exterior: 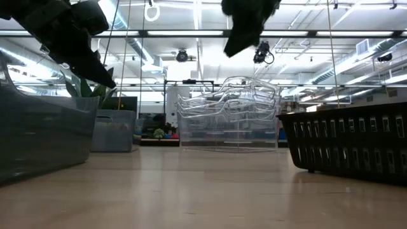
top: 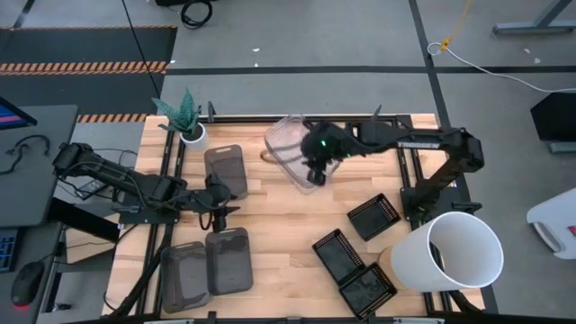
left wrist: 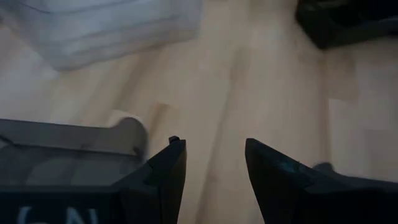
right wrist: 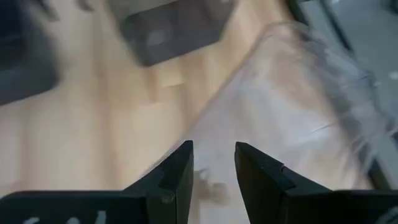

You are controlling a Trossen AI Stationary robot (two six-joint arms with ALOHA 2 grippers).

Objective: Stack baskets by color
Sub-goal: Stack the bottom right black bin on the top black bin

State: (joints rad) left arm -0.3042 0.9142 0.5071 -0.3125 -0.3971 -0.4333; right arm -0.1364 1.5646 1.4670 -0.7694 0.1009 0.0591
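Note:
A stack of clear baskets (top: 290, 144) stands on the table at the far middle and shows in the low view (exterior: 229, 114) too. My right gripper (top: 317, 169) hovers open above the stack's near right corner, well clear of it (exterior: 245, 28), with nothing between its fingers (right wrist: 214, 163). One grey basket (top: 225, 169) lies at the far left, and two more (top: 207, 268) lie side by side at the near left. Three black mesh baskets (top: 353, 252) lie at the near right. My left gripper (top: 216, 209) hangs open over bare wood between the grey baskets (left wrist: 214, 155).
A large white bucket (top: 454, 254) stands upright at the near right corner. A small white plant pot (top: 192, 135) stands at the far left. Bare wood lies open in the table's middle (top: 288, 225).

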